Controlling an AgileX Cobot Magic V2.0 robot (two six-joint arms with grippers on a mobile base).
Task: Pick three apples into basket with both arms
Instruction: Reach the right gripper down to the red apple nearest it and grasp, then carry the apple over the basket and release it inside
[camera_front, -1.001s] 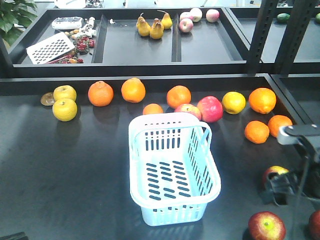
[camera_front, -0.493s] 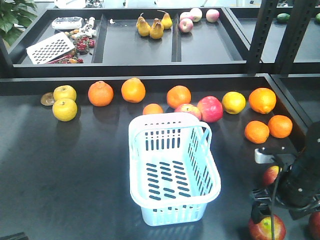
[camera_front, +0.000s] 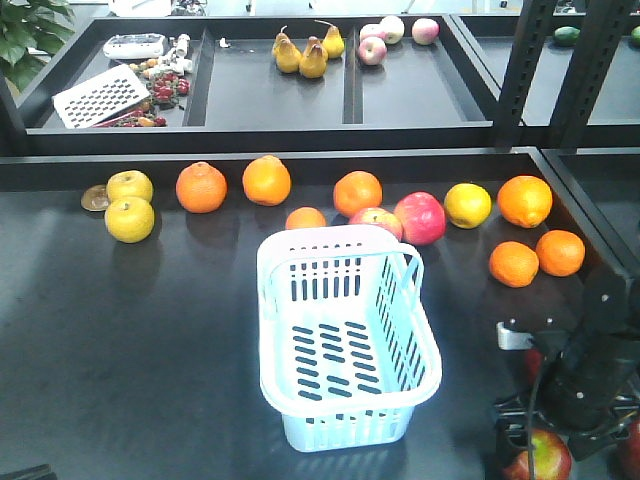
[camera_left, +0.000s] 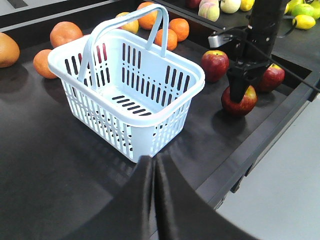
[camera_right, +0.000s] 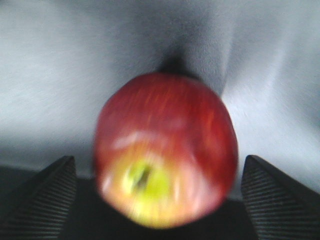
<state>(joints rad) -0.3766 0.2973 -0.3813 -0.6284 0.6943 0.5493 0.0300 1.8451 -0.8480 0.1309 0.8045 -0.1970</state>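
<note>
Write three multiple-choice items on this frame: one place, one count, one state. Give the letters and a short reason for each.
1. Where is the right gripper?
A) around a dark red apple right of the basket
B) inside the basket
C) on the basket's handle

2. How many apples lie in the basket?
A) none
B) one
C) three

3. How do the right gripper's fingers stand?
A) shut on the basket's handle
B) open, one on each side of the apple
C) shut, with the apple lifted high

Key:
1 A: the left wrist view shows the gripper down over the apple, clear of the basket.
2 A: only the slotted base shows inside the basket.
3 B: the right wrist view shows a gap between each pad and the apple.
</note>
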